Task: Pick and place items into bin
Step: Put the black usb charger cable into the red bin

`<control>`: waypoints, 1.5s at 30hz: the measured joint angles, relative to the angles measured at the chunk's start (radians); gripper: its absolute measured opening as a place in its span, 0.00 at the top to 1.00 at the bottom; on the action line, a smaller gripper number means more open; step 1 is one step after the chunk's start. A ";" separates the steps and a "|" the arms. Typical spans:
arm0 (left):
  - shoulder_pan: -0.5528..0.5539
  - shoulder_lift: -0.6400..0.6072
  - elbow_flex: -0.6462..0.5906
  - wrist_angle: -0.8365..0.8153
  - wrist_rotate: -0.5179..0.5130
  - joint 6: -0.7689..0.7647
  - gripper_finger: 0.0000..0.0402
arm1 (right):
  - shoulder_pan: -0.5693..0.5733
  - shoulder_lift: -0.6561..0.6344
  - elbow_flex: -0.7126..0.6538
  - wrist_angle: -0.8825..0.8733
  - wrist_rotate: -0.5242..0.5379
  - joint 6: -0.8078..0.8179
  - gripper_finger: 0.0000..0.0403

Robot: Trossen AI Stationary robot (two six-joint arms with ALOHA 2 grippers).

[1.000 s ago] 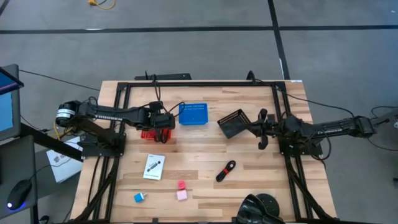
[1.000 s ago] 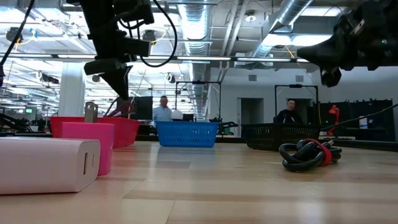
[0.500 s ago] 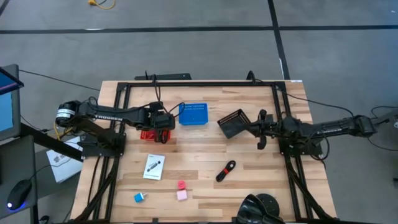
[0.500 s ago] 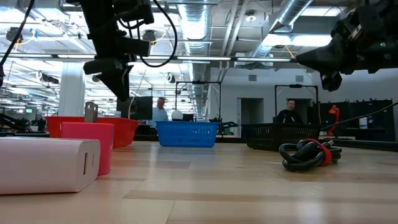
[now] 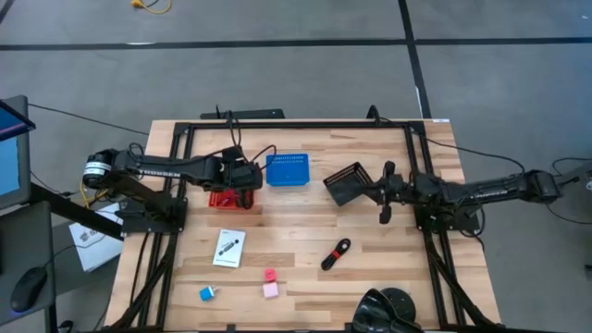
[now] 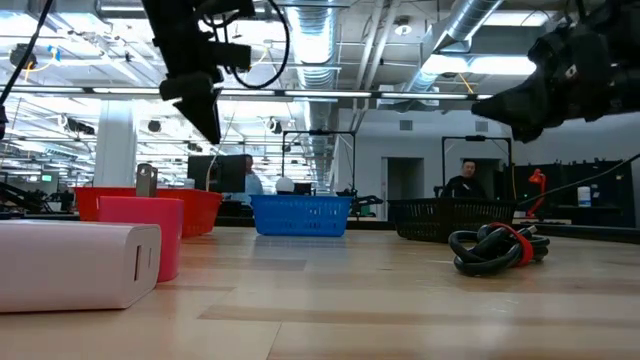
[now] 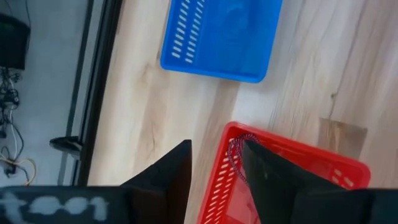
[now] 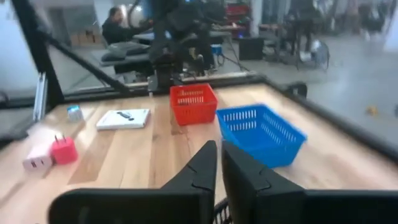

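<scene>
My left gripper (image 5: pixel 244 178) hangs open above the red basket (image 5: pixel 222 198); in its wrist view the fingers straddle the basket's rim (image 7: pixel 219 163), clear of it, and a dark red cord (image 7: pixel 236 151) lies inside. My right gripper (image 5: pixel 384 194) hovers shut beside the black basket (image 5: pixel 349 183), holding nothing. On the near half of the table lie a white card packet (image 5: pixel 228 248), a black coiled cord with a red band (image 5: pixel 336 254), a pink cube (image 5: pixel 269 276), a pale cube (image 5: pixel 270 290) and a blue cube (image 5: pixel 207 294).
A blue basket (image 5: pixel 288 169) stands between the red and black ones. A black frame (image 5: pixel 296 125) runs round the table's edges. A dark round object (image 5: pixel 388 310) sits at the near edge. People stand in the room beyond the far edge.
My left gripper has risen a little above the red basket. A dark cord that hung below it over the basket a second ago no longer shows under the fingers in the low view.
</scene>
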 joint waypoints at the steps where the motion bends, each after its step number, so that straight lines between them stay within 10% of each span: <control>1: 0.000 0.000 0.003 0.000 0.000 0.002 0.66 | 0.005 0.000 0.017 -0.019 0.000 -0.032 0.91; 18: 0.000 0.000 0.005 -0.013 -0.022 0.003 0.66 | 0.261 0.314 0.288 -0.368 -0.003 0.051 0.53; 32: 0.001 0.000 0.005 -0.013 -0.015 -0.015 0.66 | 0.341 0.880 0.537 -0.364 -0.177 0.125 0.51; 45: 0.001 0.000 0.005 -0.015 0.009 -0.024 0.66 | 0.399 1.138 0.759 -0.599 -0.179 0.124 0.47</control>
